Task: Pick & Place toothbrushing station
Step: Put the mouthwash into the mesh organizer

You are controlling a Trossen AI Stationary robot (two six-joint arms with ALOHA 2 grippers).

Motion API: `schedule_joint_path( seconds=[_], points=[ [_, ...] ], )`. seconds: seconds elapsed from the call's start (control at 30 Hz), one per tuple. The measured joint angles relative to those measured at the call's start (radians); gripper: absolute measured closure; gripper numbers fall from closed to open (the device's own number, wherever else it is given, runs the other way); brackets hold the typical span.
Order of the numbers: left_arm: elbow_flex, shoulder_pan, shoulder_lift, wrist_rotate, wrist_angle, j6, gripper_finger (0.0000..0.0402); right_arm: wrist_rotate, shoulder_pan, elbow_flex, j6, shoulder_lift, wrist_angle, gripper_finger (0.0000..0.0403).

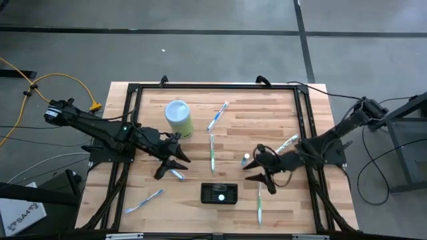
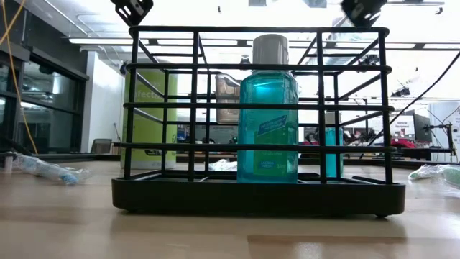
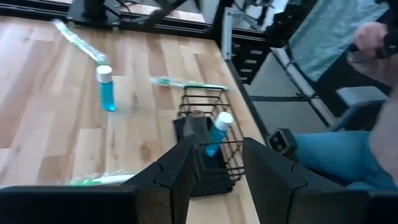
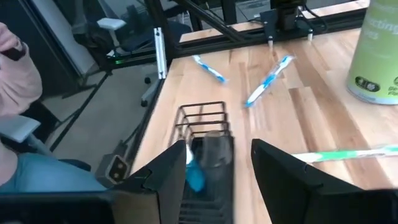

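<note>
The toothbrushing station (image 1: 219, 193) is a small black wire-frame holder standing on its base near the table's front edge, between my two arms. A blue bottle (image 2: 267, 115) with a pale cap stands upright inside it. My left gripper (image 1: 172, 167) hangs open above the table, to the station's left and a little farther back. My right gripper (image 1: 261, 177) hangs open just right of the station. Both wrist views look past open fingers at the station (image 3: 208, 155) (image 4: 205, 155). Neither gripper has anything between its fingers.
A pale green cylinder (image 1: 179, 119) stands at the back left. Several wrapped toothbrushes lie about, among them one (image 1: 212, 152) at the centre and one (image 1: 259, 203) right of the station. A small blue bottle (image 1: 246, 160) stands near my right gripper. A person sits beyond the table's edge (image 4: 12, 68).
</note>
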Motion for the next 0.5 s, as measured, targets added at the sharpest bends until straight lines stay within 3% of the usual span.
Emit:
schedule_joint_path(
  seconds=[0.23, 0.5],
  points=[
    [0.0, -0.002, -0.049, 0.122, -0.045, 0.019, 0.0269, -0.193, -0.181, 0.0, -0.099, 0.0, -0.05, 0.023],
    [0.0, -0.001, -0.146, 0.047, -0.2, 0.026, 0.0269, -0.276, -0.333, 0.003, -0.221, 0.0, -0.108, 0.023]
  ],
)
